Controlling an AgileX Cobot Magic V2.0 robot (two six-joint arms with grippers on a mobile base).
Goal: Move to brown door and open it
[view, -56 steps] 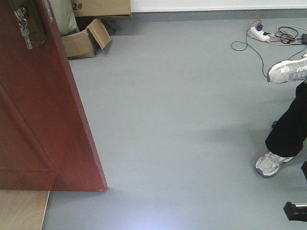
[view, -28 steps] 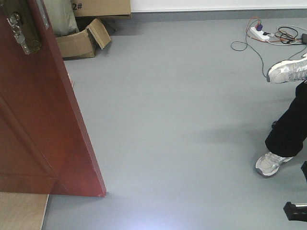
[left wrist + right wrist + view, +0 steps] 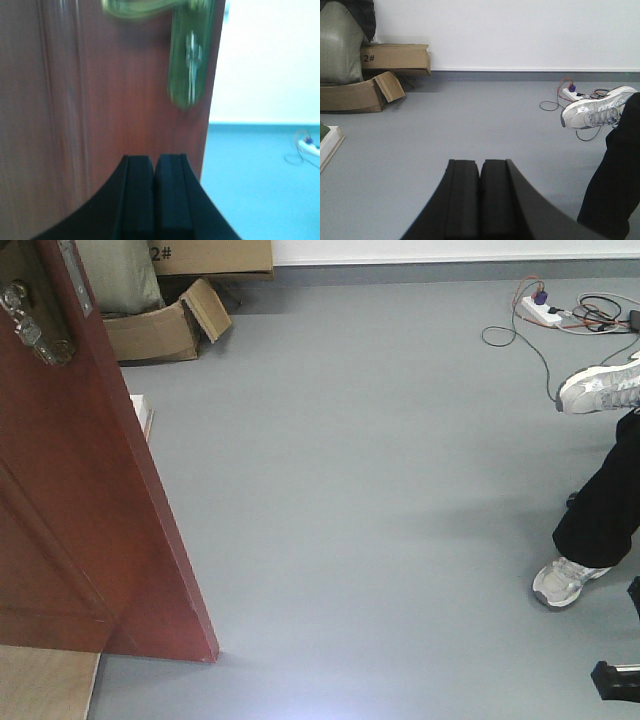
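Facing left claw (image 3: 155, 200): brown door (image 3: 100, 100)

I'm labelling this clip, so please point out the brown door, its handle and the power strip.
brown door (image 3: 90, 520): front view, on its flat face.
handle (image 3: 25, 325): front view, on the metal lever.
power strip (image 3: 538, 310): front view, on its white body.

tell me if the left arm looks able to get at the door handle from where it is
Probably yes. In the left wrist view the left gripper, jaws shut and empty, sits right up at the brown door, with the handle just above and nothing between. It would likely need to open first.
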